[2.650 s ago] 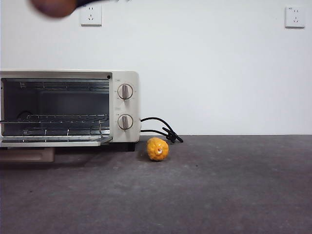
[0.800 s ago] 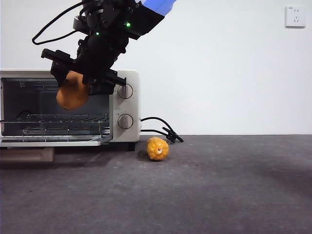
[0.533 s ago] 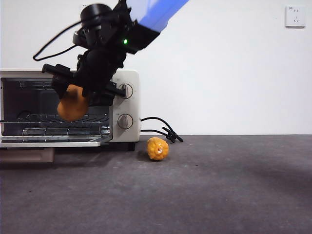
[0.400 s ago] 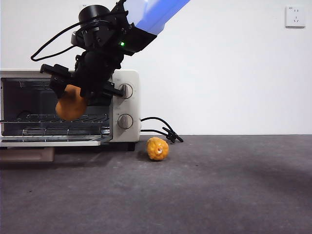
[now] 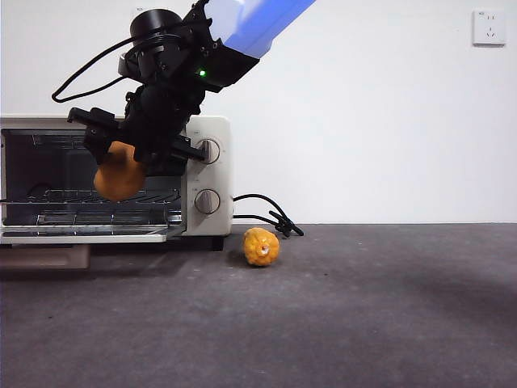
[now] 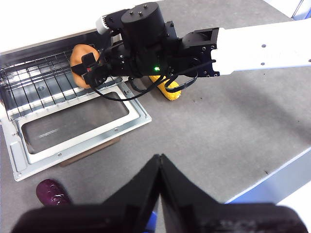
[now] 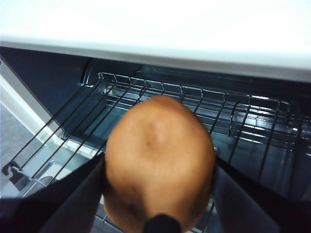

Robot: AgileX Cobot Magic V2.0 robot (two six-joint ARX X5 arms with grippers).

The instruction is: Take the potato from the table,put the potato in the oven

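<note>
The orange-brown potato (image 5: 119, 179) hangs in front of the open mouth of the cream-white oven (image 5: 212, 171), just above its wire rack (image 7: 194, 109). My right gripper (image 5: 133, 152) is shut on the potato (image 7: 158, 165), one jaw on each side, with its arm reaching down from the upper right. The oven door (image 6: 73, 145) lies folded down flat. From high above, the left wrist view shows the potato (image 6: 80, 58) at the rack's edge. My left gripper (image 6: 159, 162) waits up there, shut and holding nothing, over the dark grey table (image 5: 363, 307).
A small yellow corn cob lies on the table just right of the oven, next to the black cord (image 5: 271, 214). The oven's brown handle sits under the open door. A dark purple item (image 6: 51, 191) lies near the door's corner.
The right arm has come down from the top edge with the potato to the oven's opening. Over the last half second it has barely shifted.
</note>
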